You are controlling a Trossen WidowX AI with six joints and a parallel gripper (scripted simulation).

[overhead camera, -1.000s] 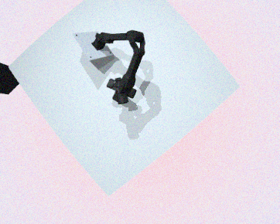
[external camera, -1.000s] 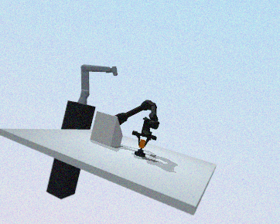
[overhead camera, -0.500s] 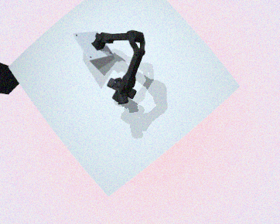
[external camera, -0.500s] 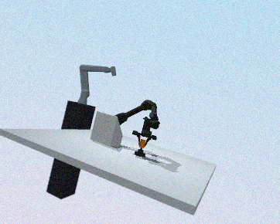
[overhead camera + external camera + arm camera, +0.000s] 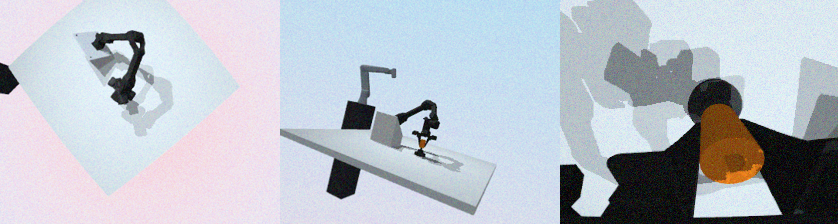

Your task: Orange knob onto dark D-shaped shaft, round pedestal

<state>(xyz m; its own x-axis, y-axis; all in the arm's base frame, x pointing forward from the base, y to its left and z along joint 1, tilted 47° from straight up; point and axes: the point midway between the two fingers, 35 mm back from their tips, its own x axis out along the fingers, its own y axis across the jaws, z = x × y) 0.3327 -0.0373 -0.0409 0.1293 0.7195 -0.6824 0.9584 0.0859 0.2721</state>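
Observation:
My gripper [image 5: 422,140] [image 5: 123,96] is shut on the orange knob [image 5: 727,145] [image 5: 422,144]. The knob is a cylinder held upright, its far end right over the dark round pedestal [image 5: 712,97] [image 5: 419,153]. In the wrist view the knob's near end shows a darker recess. The shaft is hidden behind the knob. In the exterior view the knob sits just above the pedestal on the table [image 5: 446,178]. I cannot tell whether it touches the shaft. In the top view the arm hides both knob and pedestal.
A grey wedge-shaped block [image 5: 385,129] [image 5: 98,58] stands at the arm's base. A black column [image 5: 355,116] with a grey camera arm stands behind the table. The table edge [image 5: 108,193] is far from the gripper.

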